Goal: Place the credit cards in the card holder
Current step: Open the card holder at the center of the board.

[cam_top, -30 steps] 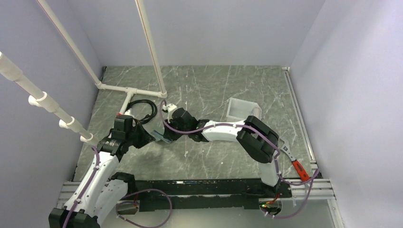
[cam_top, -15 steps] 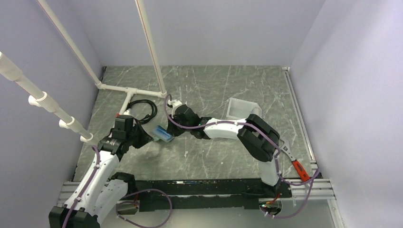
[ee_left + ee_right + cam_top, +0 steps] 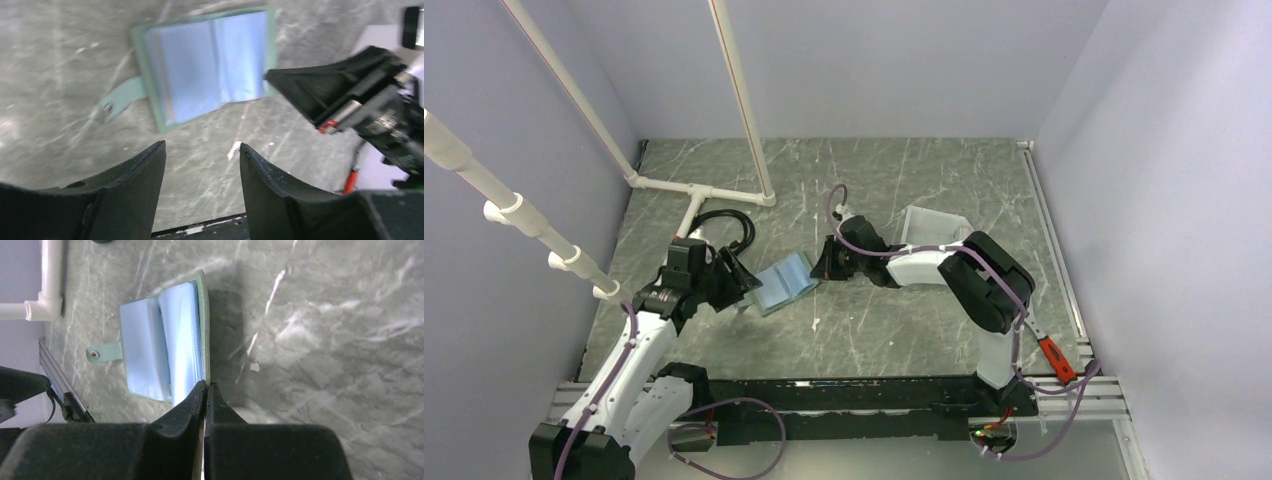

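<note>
The card holder (image 3: 786, 282) lies spread open mid-table, light blue slots up inside a sage-green cover (image 3: 207, 65) (image 3: 160, 340); its strap with the snap stud (image 3: 120, 97) points left. My left gripper (image 3: 742, 280) (image 3: 202, 145) is open just left of the card holder, with only bare table between its fingers. My right gripper (image 3: 822, 265) (image 3: 205, 386) is shut, and the green right edge of the cover runs straight into its tips. No credit cards are in view.
A white open-fronted bin (image 3: 934, 228) stands behind the right arm. A white pipe frame (image 3: 699, 190) and a coiled black cable (image 3: 724, 225) sit at the back left. A red-handled tool (image 3: 1054, 355) lies near the right front rail.
The card holder went from closed between both grippers to spread open on the table. My left gripper let go and opened. My right gripper moved right along with the cover and closed.
</note>
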`<action>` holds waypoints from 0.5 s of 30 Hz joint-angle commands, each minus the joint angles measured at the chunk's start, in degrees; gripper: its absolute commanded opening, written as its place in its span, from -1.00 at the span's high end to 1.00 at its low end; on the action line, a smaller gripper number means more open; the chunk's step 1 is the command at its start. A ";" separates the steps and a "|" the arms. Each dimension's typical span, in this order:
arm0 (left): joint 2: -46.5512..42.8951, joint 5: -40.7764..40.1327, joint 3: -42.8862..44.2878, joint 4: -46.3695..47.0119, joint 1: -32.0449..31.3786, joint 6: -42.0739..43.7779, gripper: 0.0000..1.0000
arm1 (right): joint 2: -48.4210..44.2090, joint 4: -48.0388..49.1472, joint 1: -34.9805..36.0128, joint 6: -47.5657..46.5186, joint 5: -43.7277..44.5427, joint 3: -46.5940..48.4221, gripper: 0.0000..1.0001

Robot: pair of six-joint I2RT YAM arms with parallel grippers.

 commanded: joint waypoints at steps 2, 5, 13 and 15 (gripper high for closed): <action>4.66 10.46 0.21 11.83 0.02 1.00 -0.20 | -0.08 -6.40 -2.41 -2.53 -0.57 3.71 0.80; 9.52 9.37 2.64 10.95 0.02 1.65 -0.18 | -1.06 -18.94 -1.63 -10.50 12.91 8.26 0.29; 9.08 4.07 -1.16 13.38 0.11 -0.51 -0.06 | -8.20 -22.55 7.00 -24.46 23.96 11.53 -0.30; 9.72 3.39 -2.00 13.53 0.11 -0.77 0.10 | -7.09 -21.06 9.97 -26.93 18.80 13.57 -0.35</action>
